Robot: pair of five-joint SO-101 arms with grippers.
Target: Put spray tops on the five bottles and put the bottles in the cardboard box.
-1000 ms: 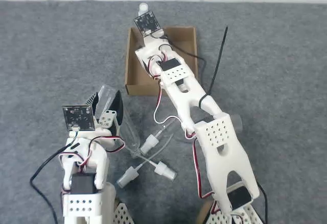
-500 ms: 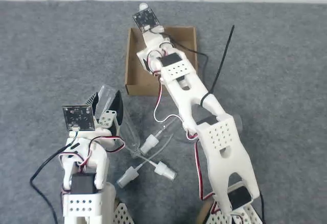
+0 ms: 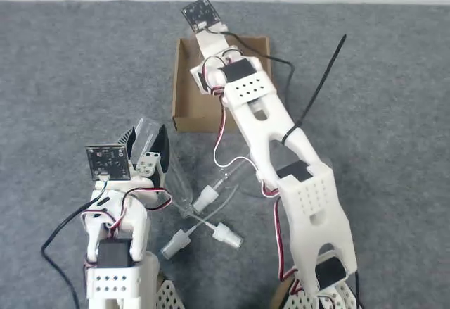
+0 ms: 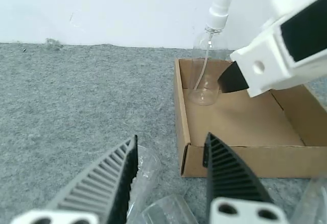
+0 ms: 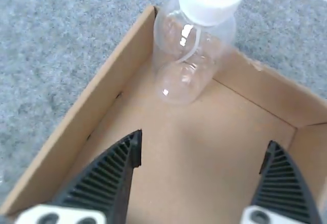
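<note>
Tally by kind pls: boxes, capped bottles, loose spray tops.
cardboard box: 1
capped bottle, upright in the box: 1
loose spray tops: 3
Total: 5
The uncapped clear bottles on the table overlap too much to count.

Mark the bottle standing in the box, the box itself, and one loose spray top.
bottle (image 4: 204, 66), left wrist view, on its clear body.
box (image 4: 286, 162), left wrist view, on its near outer wall.
spray top (image 3: 226, 236), high view, on its white head.
</note>
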